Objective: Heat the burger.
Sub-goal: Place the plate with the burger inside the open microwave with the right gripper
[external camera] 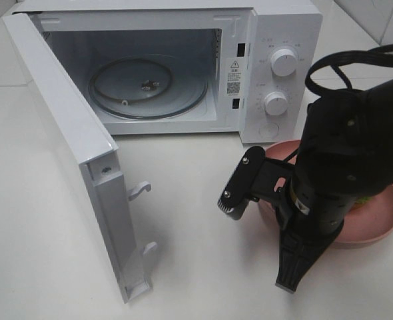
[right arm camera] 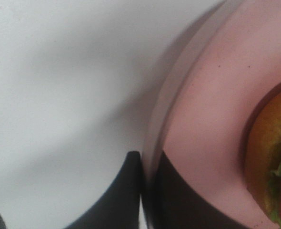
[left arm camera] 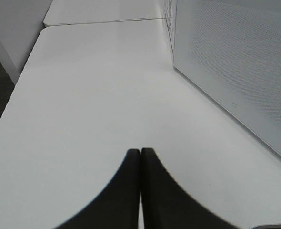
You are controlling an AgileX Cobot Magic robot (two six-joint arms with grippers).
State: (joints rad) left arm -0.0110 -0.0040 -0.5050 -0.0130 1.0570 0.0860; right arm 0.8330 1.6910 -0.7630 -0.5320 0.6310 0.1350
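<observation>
- You have the right gripper (right arm camera: pixel 146 160) clenched on the rim of the pink plate (right arm camera: pixel 207 119). One finger sits outside the rim and the other inside the dish.
- The burger (right arm camera: pixel 269 157) lies on that plate, on the inner finger's side. It is near the right gripper but not touching it. Its brown bun and a strip of green lettuce show.
- In the high view your right arm covers most of the plate, which rests on the table (external camera: pixel 203 200).
- The microwave (external camera: pixel 276 40) stands beyond the right gripper with its door (external camera: pixel 70 153) swung wide. The glass turntable (external camera: pixel 146 87) inside is bare.
- Your left gripper (left arm camera: pixel 140 151) is closed with its fingers pressed together and nothing between them. It is high over the table, with the door's dotted panel beside it.
</observation>
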